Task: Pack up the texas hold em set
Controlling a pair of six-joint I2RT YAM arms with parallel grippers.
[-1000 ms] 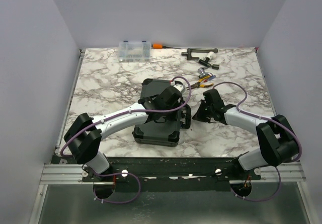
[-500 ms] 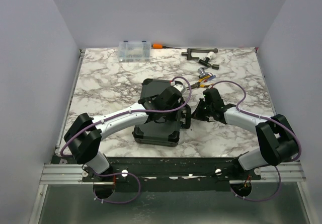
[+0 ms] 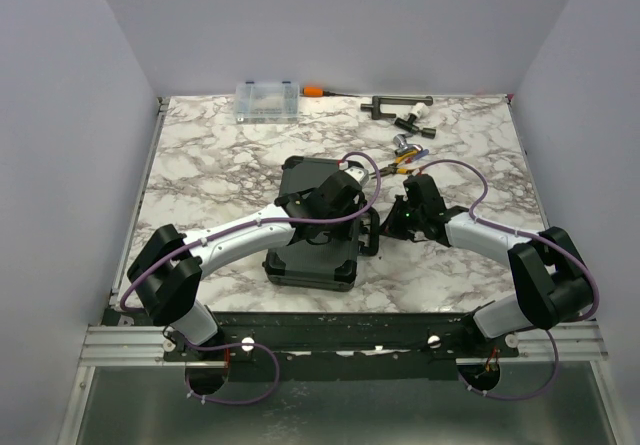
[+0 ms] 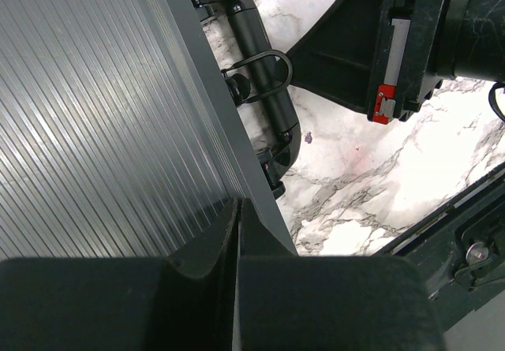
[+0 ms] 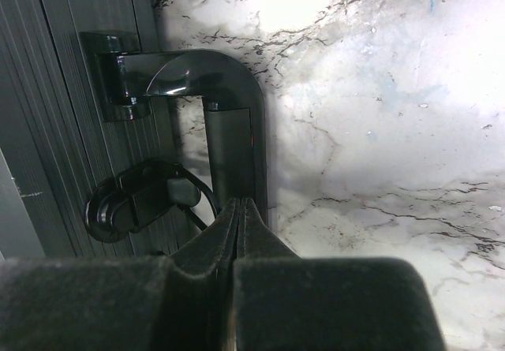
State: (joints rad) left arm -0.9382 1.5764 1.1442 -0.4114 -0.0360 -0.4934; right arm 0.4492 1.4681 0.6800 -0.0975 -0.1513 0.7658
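Right tool (image 5: 241, 203) is seen squeezed together just at the handle (image 5: 234, 142) of the black briefcase (image 3: 305, 262), left tool (image 4: 237, 206) is squeezed together too, held over the ribbed lid (image 4: 102, 114)

We see a black briefcase (image 3: 312, 261) whose finely ribbed lid shines grey in the left wrist view, and its handle (image 5: 233, 122) is glossy black. The table (image 3: 210, 155) is white marble veined in grey and brown. The left arm (image 3: 240, 233) and right arm (image 3: 482, 233) are white and black, with purple cables (image 3: 470, 179). A red tab (image 4: 383, 102) marks the right arm's black housing.
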